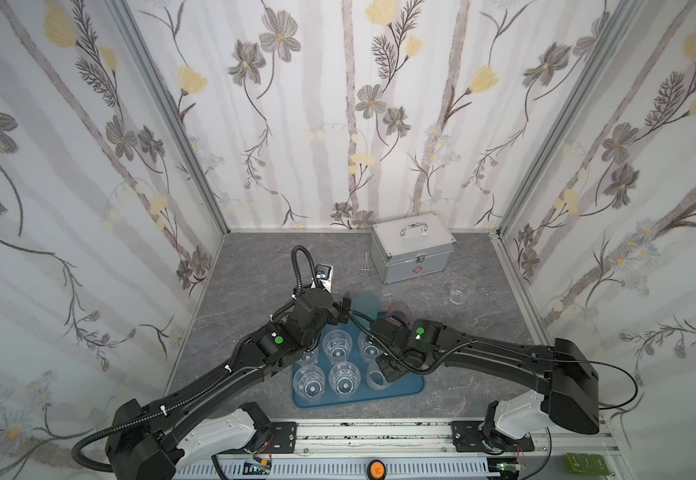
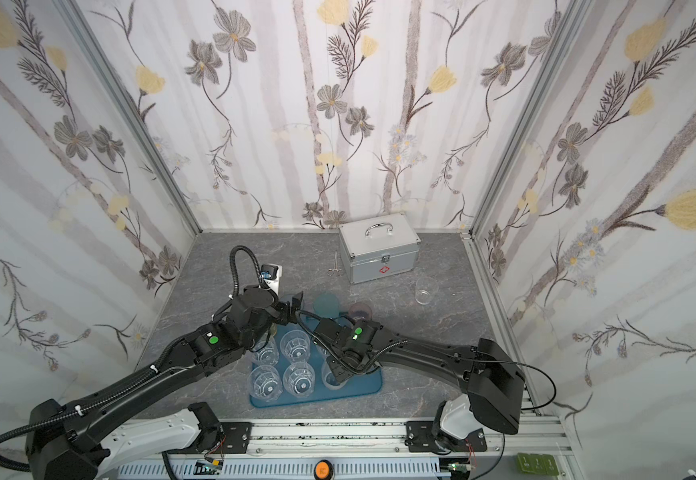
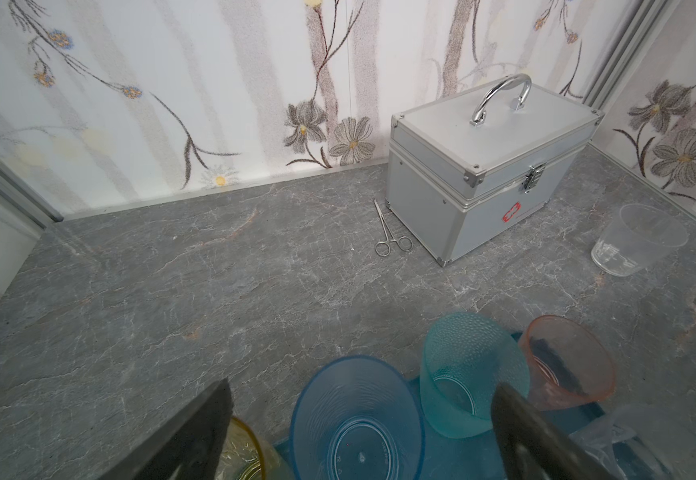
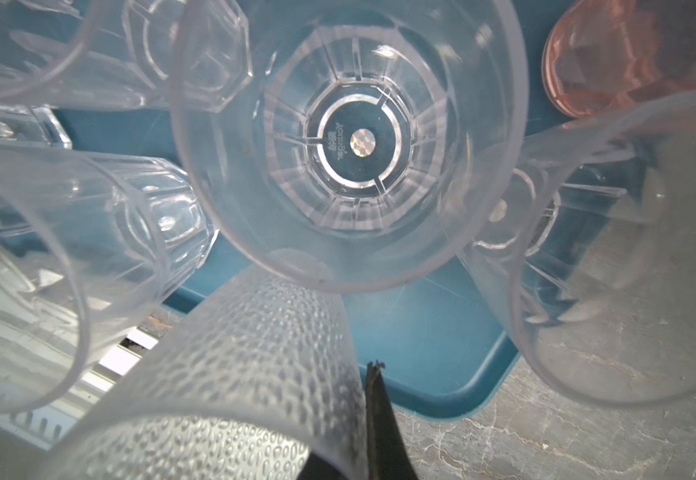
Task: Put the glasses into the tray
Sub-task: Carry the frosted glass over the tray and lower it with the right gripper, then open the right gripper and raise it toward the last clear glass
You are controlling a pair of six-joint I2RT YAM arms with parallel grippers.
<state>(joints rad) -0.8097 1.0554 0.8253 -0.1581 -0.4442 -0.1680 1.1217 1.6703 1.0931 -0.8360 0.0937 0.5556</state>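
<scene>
Clamping right pincer [image 1: 387, 369] on dimpled glass [image 4: 254, 374] over tray's [image 4: 441, 374] corner; risking toppling clear glasses [image 4: 350, 137] crowding just beyond it. Farther, holding left pincer [image 3: 362, 409] wide apart near blue glass [image 3: 338, 386]; leaving one clear glass [image 3: 637, 239] well beyond, on worktop [image 3: 213, 291].

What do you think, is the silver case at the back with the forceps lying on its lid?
Not quite: the silver case is at the back, but the forceps lie on the table beside it. The left wrist view shows it.
</scene>
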